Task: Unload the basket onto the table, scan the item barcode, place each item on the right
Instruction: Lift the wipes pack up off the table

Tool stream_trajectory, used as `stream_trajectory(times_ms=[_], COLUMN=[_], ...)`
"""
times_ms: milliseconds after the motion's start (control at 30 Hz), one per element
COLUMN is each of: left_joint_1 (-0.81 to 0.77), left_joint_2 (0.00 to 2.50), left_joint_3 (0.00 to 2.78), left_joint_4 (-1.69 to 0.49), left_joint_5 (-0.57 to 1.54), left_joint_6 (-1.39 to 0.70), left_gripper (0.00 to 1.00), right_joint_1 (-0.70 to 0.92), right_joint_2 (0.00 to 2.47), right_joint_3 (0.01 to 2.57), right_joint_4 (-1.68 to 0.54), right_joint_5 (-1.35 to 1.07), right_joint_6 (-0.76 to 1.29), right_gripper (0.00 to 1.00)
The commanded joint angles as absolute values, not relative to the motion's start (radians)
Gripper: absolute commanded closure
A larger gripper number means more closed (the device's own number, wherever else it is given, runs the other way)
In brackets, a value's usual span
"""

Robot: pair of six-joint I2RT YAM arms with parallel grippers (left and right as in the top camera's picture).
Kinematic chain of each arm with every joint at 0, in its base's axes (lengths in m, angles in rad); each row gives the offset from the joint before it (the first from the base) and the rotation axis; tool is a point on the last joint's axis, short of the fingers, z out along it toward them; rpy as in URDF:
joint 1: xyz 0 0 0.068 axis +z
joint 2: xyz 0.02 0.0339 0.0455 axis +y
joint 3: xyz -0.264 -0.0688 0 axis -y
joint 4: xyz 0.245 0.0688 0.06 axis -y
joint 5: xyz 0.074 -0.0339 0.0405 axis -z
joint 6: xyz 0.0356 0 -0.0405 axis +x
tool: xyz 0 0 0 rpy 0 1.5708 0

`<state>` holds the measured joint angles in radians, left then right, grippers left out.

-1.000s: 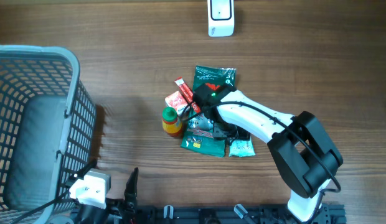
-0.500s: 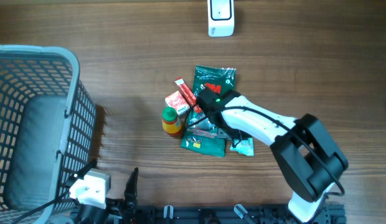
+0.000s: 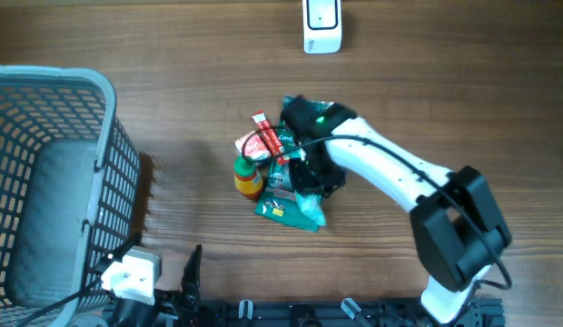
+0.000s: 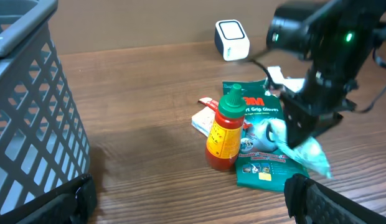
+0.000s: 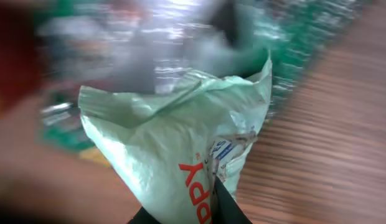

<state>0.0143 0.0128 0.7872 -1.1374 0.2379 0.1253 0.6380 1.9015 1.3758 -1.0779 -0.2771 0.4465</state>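
While left gripper point(image 4: 190, 190) gapes wide, right gripper point(image 4: 297, 134) pinches the pale green pouch point(image 4: 308, 155) beside the sauce bottle point(image 4: 225, 134) — long axis slanted, free end down.

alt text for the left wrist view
The right tool grips a pale green packet by a green glove pack on a wooden table. An orange bottle with a green cap stands upright next to them, a white scanner sits behind, and a grey basket fills the left edge.

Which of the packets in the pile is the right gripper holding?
The pale mint-green plastic pouch, pinched by the right gripper; the dark green packet lies flat.
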Motion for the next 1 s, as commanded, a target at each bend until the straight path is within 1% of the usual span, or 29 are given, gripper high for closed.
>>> stream_trajectory(times_ms=[0,67,133,267,367,400,433,533,633,767,967], left_joint_1=[0.020,0.020,0.020,0.020,0.020,0.020,0.020,0.020,0.020,0.020,0.020], left_joint_2=[0.004,0.004,0.004,0.004,0.004,0.004,0.005,0.004,0.004,0.004,0.004], left_joint_3=[0.789,0.789,0.789,0.789,0.789,0.789,0.789,0.789,0.789,0.789,0.789], left_joint_4=[-1.134,-1.134,-1.134,-1.134,-1.134,-1.134,-1.134,-1.134,-1.134,-1.134,-1.134], left_joint_5=[0.254,0.254,0.254,0.254,0.254,0.254,0.254,0.254,0.254,0.254,0.254], left_joint_6=[0.125,0.125,0.125,0.125,0.125,0.125,0.125,0.125,0.125,0.125,0.125], left_gripper=[0.00,0.00,0.00,0.00,0.00,0.00,0.00,0.00,0.00,0.00,0.00], right_joint_1=[0.529,0.461,0.421,0.397,0.402,0.403,0.403,0.403,0.402,0.402,0.402], right_joint_2=[1.806,1.798,1.799,1.799,1.799,1.799,1.799,1.799,1.799,1.799,1.799], right_joint_3=[1.402,1.402,1.400,1.399,1.399,1.399,1.399,1.399,1.400,1.400,1.400], right_joint_4=[-1.127,-1.165,-1.184,-1.189,-1.190,-1.190,-1.190,-1.175,-1.159,-1.112,-1.058], right_joint_5=[-0.591,-0.847,-1.040,-1.179,-1.243,-1.286,-1.327,-1.466,-1.625,-1.623,-1.623], right_joint_6=[0.210,-0.008,-0.176,-0.302,-0.445,-0.526,-0.550,-0.556,-0.441,-0.182,-0.101], right_gripper=[0.96,0.96,0.96,0.96,0.96,0.95,0.96,0.96,0.96,0.96,0.96])
